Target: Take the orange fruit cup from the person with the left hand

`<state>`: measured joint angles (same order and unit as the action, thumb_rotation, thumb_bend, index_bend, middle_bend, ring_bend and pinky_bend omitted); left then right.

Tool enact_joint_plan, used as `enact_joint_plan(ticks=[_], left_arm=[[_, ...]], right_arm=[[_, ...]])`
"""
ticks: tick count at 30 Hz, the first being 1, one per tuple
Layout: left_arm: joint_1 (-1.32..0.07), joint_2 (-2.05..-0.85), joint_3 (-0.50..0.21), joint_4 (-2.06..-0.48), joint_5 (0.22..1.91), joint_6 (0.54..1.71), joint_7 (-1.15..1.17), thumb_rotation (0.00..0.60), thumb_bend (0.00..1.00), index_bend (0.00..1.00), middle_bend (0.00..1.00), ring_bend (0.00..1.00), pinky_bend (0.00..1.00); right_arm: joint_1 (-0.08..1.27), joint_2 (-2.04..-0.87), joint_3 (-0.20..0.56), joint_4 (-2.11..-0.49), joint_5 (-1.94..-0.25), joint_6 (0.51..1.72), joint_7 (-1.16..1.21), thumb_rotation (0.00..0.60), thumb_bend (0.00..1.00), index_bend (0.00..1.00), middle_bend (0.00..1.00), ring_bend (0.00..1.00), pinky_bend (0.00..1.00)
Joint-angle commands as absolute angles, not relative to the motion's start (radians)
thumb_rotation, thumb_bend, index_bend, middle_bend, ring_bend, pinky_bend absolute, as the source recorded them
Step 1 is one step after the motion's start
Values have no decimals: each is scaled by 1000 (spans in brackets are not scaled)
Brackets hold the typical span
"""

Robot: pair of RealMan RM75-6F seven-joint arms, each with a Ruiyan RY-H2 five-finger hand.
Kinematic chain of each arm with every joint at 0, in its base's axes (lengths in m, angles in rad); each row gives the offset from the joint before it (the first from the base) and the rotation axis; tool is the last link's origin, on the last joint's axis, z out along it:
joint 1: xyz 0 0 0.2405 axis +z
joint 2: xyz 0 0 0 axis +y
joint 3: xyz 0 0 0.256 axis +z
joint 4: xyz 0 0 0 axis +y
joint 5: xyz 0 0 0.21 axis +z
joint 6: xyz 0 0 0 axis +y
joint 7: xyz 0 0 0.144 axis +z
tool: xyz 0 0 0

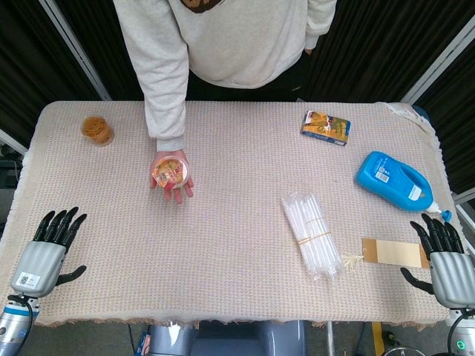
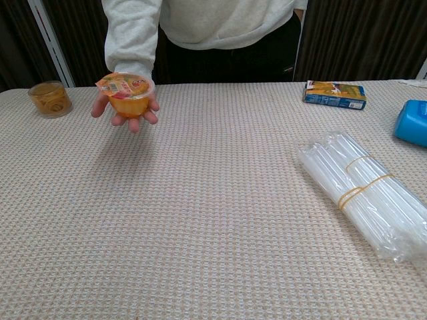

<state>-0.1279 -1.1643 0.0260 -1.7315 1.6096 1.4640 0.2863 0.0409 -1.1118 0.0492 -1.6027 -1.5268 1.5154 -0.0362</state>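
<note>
1. My left hand (image 1: 46, 248): held above the table's (image 1: 223, 245) near-left edge, fingers spread, holding nothing.
2. My right hand (image 1: 444, 259): near-right edge, fingers apart, empty.
3. Cup (image 1: 171, 170): on the person's palm (image 1: 172, 176), above the table, well apart from my left hand.

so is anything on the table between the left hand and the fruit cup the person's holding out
Nothing visible. The left hand is held open above the near left edge, and only bare cloth lies between it and the fruit cup on the person's palm. The small jar sits off that line.
</note>
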Motion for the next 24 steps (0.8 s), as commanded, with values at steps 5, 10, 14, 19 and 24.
enact_joint_plan(ticks=[5, 10, 14, 19, 24], left_arm=[[-129, -1163, 25, -1733, 1609, 1461, 286, 600, 38, 4, 0, 0, 0], [-132, -1161, 20, -1738, 1608, 1459, 291, 600, 38, 5, 0, 0, 0], [-152, -1149, -1, -1779, 1575, 1429, 289, 600, 43, 13, 0, 0, 0], [-223, -1119, -75, -1876, 1482, 1341, 319, 600, 132, 51, 0, 0, 0], [-359, -1084, -208, -1990, 1259, 1188, 424, 600, 178, 73, 0, 0, 0]], right_arm=[[41, -1113, 49, -1604, -1528, 1516, -38, 600, 111, 115, 0, 0, 0], [41, -1113, 49, -1606, -1528, 1516, -39, 600, 112, 114, 0, 0, 0], [42, -1113, 49, -1611, -1523, 1511, -38, 600, 112, 114, 0, 0, 0], [47, -1115, 50, -1613, -1523, 1502, -39, 600, 111, 115, 0, 0, 0], [53, -1115, 48, -1613, -1526, 1492, -33, 600, 112, 114, 0, 0, 0]])
